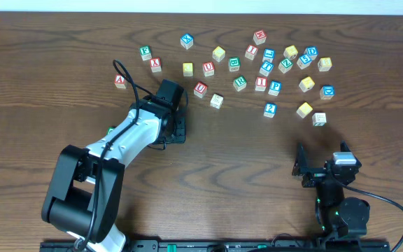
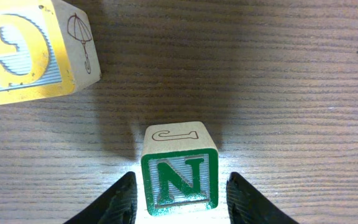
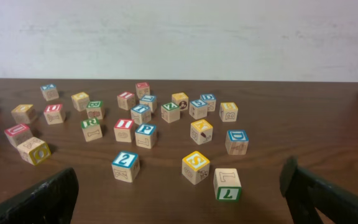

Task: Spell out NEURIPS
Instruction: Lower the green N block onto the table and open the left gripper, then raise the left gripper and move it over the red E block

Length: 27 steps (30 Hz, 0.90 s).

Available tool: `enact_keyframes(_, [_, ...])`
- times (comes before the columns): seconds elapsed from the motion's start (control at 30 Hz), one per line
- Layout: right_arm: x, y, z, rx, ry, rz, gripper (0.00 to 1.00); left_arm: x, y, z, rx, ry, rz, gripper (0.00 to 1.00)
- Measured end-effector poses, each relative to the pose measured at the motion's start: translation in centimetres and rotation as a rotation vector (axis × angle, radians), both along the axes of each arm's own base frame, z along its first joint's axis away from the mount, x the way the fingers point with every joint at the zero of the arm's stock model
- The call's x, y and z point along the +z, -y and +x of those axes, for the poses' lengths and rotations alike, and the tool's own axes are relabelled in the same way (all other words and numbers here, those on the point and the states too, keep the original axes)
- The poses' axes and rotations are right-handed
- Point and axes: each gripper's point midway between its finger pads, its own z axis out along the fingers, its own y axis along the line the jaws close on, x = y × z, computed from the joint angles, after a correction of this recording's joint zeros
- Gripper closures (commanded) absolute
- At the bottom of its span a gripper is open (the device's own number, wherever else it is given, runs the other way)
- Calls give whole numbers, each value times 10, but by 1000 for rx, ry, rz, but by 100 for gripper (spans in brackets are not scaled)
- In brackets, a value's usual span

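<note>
Now the N cube stands upright on the worktop, squarely between the fingers of the left gripper. Its jaws stand slightly apart from the N cube's sides, clamping nothing. A yellow G cube sits beyond the N cube, to its left. The right gripper, spread wide and empty, is well apart from the N cube, so I judge the left arm nearer
</note>
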Motion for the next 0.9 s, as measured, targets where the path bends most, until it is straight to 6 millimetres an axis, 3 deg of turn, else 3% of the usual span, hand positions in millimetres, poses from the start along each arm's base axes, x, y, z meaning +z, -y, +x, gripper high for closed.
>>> enact_keyframes(0.07, [0, 0, 0, 0, 0, 0, 1, 0, 0, 0, -3, 1, 0, 36])
enact_keyframes(0.1, [0, 0, 0, 0, 0, 0, 1, 0, 0, 0, -9, 1, 2, 34])
enact_keyframes(0.47, [0, 0, 0, 0, 0, 0, 1, 5, 1, 1, -11, -5, 2, 34])
enact_keyframes(0.9, [0, 0, 0, 0, 0, 0, 1, 53, 12, 30, -19, 48, -17, 34])
